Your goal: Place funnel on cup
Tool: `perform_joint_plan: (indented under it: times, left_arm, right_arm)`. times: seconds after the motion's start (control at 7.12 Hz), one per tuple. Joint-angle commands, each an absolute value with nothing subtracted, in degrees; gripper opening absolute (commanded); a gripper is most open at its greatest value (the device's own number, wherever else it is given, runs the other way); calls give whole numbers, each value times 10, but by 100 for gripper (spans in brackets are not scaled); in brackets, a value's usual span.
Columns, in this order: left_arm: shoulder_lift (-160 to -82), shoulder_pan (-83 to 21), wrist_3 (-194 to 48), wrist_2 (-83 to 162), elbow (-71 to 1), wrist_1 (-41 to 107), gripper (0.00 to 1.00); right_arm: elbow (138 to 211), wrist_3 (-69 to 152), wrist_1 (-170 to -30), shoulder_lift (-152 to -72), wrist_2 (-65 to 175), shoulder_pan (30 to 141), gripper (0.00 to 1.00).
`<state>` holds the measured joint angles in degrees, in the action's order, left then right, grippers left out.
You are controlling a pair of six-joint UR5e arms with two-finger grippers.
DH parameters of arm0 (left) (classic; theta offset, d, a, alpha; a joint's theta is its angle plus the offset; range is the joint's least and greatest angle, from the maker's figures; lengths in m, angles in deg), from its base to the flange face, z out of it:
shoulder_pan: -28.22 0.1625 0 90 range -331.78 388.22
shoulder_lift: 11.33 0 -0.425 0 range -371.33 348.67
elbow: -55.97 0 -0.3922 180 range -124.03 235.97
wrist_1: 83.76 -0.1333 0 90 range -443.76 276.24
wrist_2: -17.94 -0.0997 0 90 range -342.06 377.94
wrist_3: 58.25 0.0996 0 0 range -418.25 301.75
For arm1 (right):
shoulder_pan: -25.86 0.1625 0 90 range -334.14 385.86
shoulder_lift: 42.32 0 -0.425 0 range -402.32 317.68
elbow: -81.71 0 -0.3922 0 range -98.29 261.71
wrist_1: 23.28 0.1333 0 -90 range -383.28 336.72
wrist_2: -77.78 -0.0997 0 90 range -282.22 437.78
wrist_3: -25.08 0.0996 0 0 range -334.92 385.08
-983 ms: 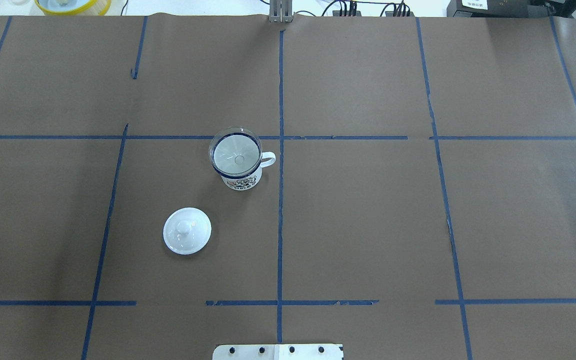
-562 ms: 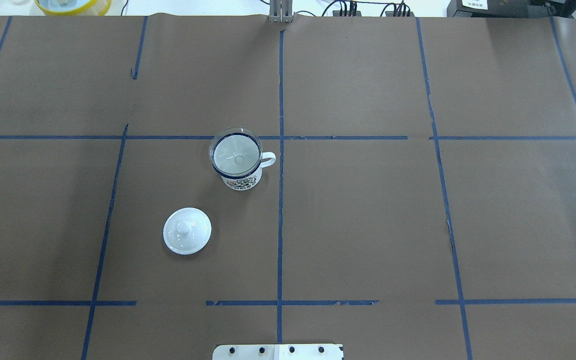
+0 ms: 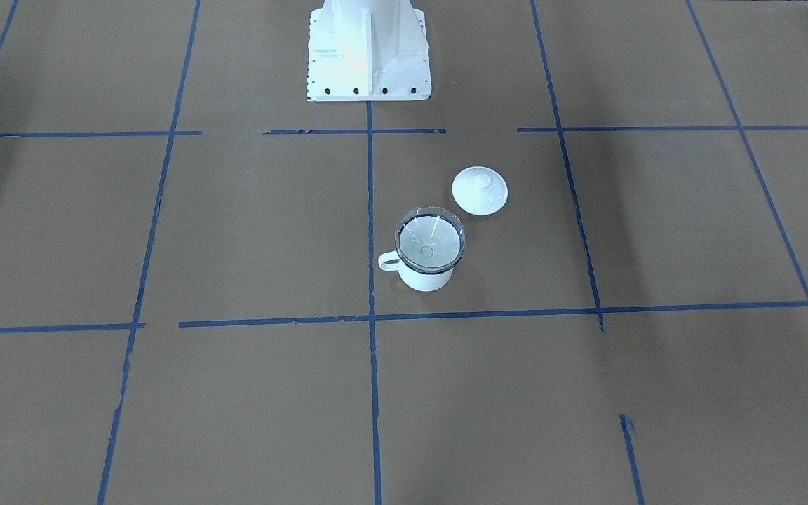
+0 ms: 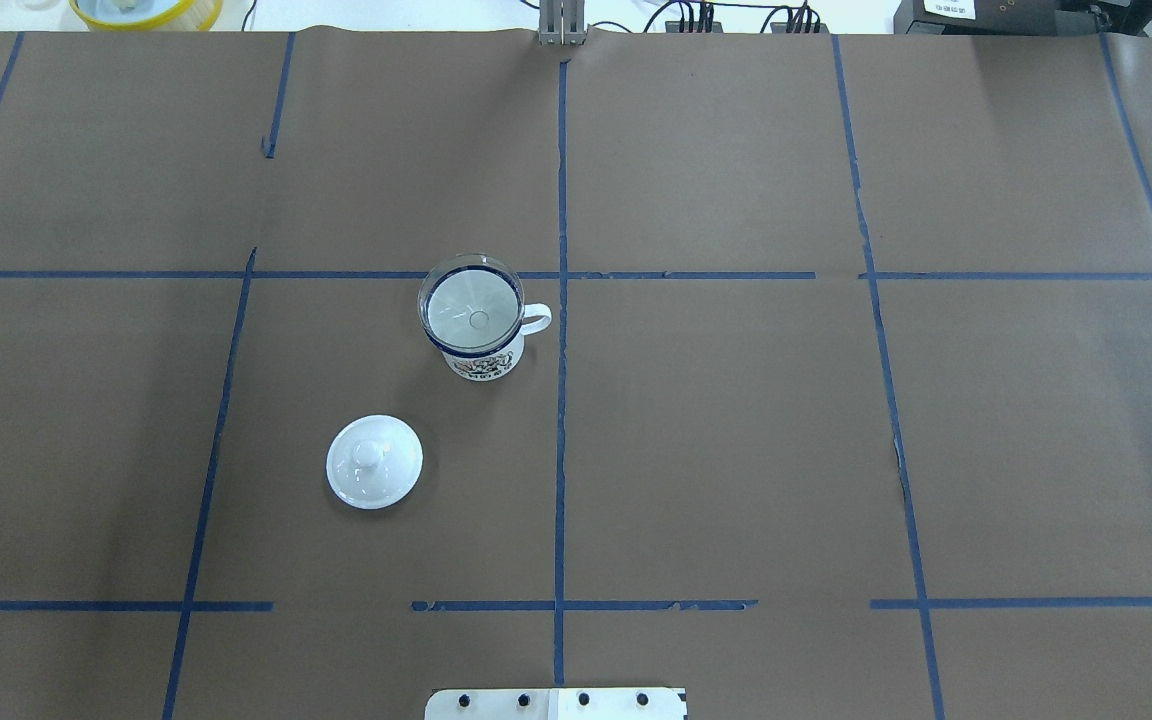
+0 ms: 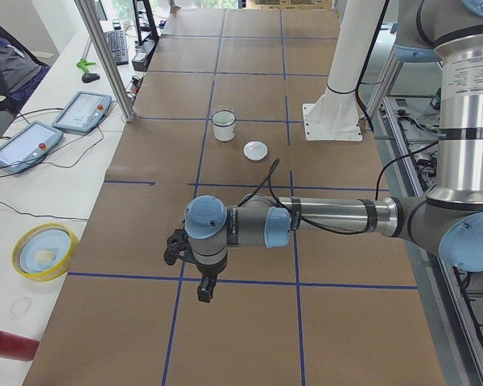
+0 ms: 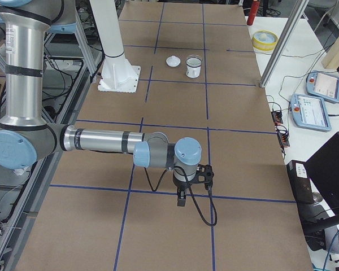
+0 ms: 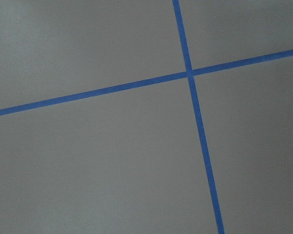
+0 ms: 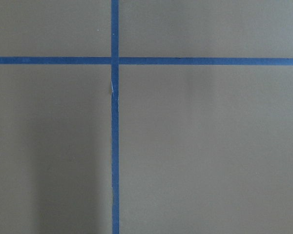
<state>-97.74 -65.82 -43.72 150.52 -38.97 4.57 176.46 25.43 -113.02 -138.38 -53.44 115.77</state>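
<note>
The clear funnel [image 4: 456,305] sits in the mouth of the white cup [image 4: 484,362], its rim standing above the cup's dark blue rim; the cup's handle points right. The funnel [image 3: 439,238] on the cup [image 3: 425,280] also shows in the front-facing view. My left gripper [image 5: 205,289] hangs over bare paper far from the cup [image 5: 224,125], seen only in the exterior left view. My right gripper [image 6: 181,199] is likewise far from the cup [image 6: 193,66], seen only in the exterior right view. I cannot tell whether either is open or shut. Both wrist views show only paper and blue tape.
A round white lid with a knob [image 4: 374,462] lies on the paper near the cup, toward the robot. The robot's white base [image 3: 367,49] stands at the table's edge. A yellow bowl [image 5: 44,251] and pendant tablets [image 5: 80,111] lie on the side bench.
</note>
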Motion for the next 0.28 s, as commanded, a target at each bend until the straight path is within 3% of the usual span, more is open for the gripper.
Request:
perform_joint_plan:
  times: [0.0, 0.14]
  left_arm:
    - [-977, -658, -437, 1506, -390, 46, 100]
    - [-977, -658, -437, 1506, -390, 46, 100]
  right_arm:
    - [1765, 254, -1130, -1384, -534, 1158, 100]
    - [1765, 254, -1130, -1384, -534, 1158, 100]
